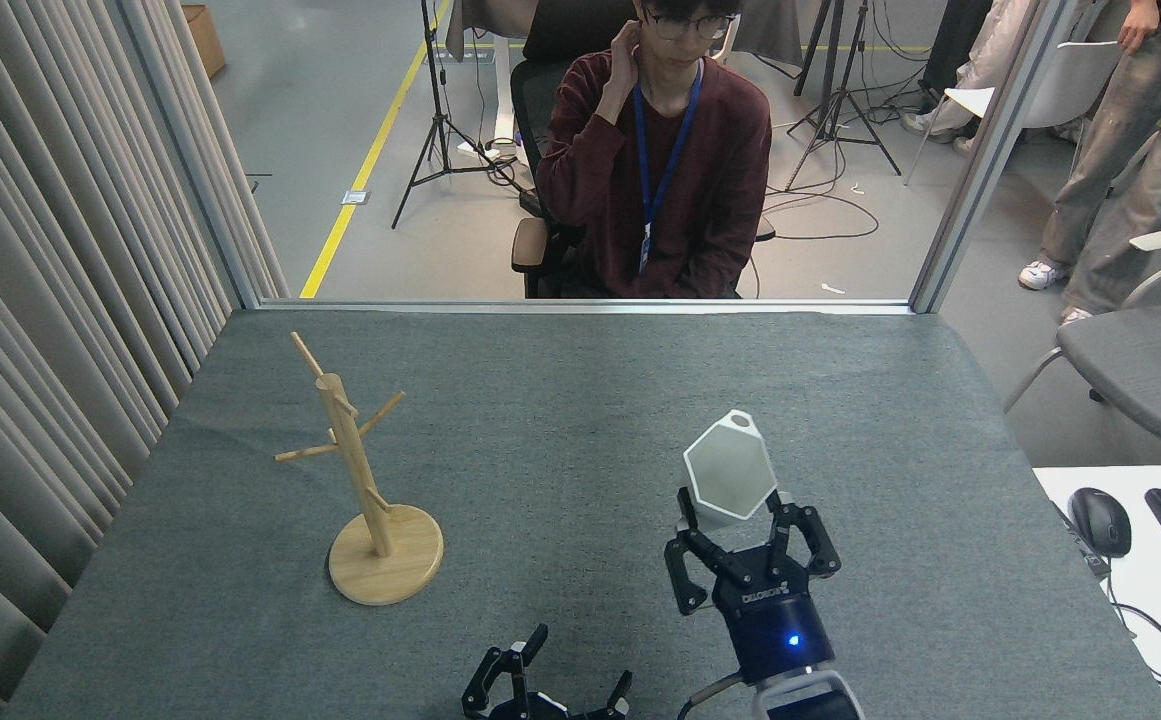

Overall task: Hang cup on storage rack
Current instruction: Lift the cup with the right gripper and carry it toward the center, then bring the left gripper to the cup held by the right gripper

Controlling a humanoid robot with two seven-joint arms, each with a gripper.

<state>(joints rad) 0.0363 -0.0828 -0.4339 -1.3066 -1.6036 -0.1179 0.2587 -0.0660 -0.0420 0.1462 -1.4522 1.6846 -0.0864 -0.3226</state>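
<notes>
The white hexagonal cup (729,470) is held above the grey table, mouth tilted toward me, a small hole showing near its top rim. My right gripper (733,512) is shut on its lower part, right of the table's middle. The wooden storage rack (360,470) stands upright on its round base at the left, well apart from the cup, with thin slanted pegs and nothing hanging on them. My left gripper (574,665) sits low at the front edge, fingers spread open, holding nothing.
The grey cloth table (560,400) reaches to a metal rail at the back. A seated person (665,170) faces it from beyond. Curtains (50,300) run along the left side. A white desk with a mouse (1100,520) and keyboard lies to the right.
</notes>
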